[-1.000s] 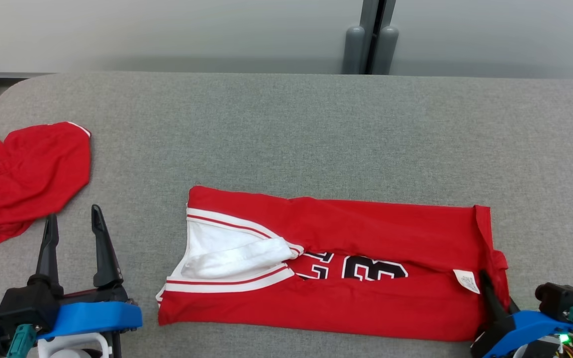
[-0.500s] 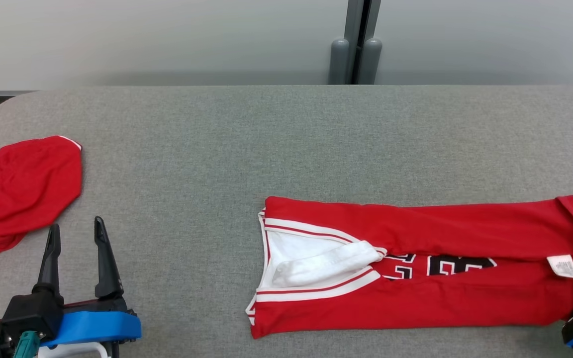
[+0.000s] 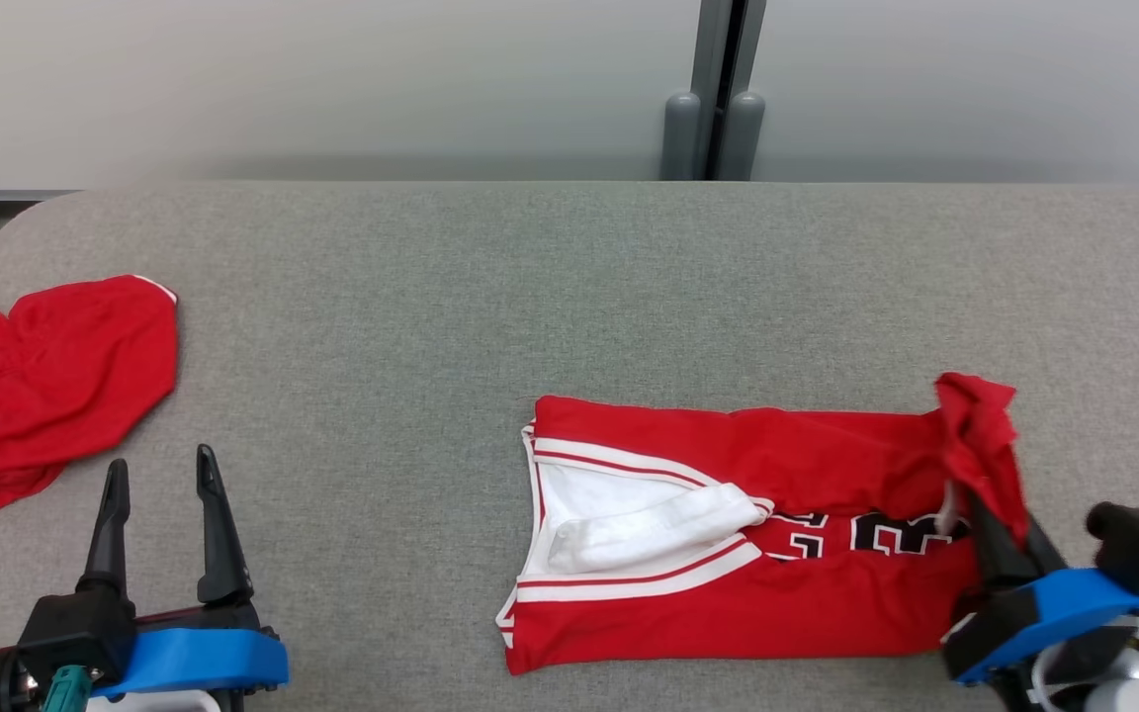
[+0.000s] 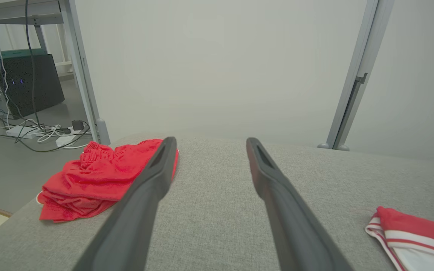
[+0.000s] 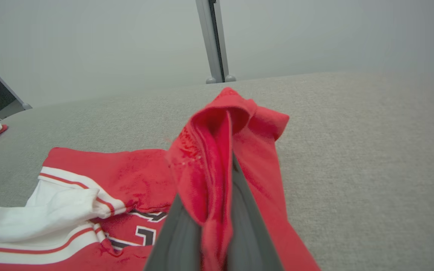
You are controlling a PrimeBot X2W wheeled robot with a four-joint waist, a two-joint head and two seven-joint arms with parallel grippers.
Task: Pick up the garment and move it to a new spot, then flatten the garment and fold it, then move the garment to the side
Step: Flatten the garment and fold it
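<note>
Two grippers are seen in the head view. The left gripper (image 3: 160, 458) is placed at eight o'clock with its fingers spread wide and nothing between them. The right gripper (image 3: 980, 514), at four o'clock, is pinched tight on the lifted right end of the red jersey (image 3: 728, 465). The jersey is laid as a long folded band on the grey table (image 3: 530, 297), toward five o'clock, with its white-trimmed neck opening turned toward nine o'clock. Red shorts (image 3: 45, 386) are bunched at nine o'clock, well apart from the jersey. In the head view the right fingertips are hidden under cloth. In the right wrist view that cloth is shown clamped between the dark fingers and rising to a peak at twelve o'clock. The left wrist view adds the floor beyond the table's edge at nine to ten o'clock, where a black box (image 4: 25, 82) and white cables (image 4: 47, 133) are seen. Black numerals (image 3: 856, 539) edged in white are printed on the jersey. A "3" can be read, while the digit at its nine o'clock is half covered by the fold. A white tag (image 3: 947, 514) is glimpsed beside the right fingers, its print too small to read.
</note>
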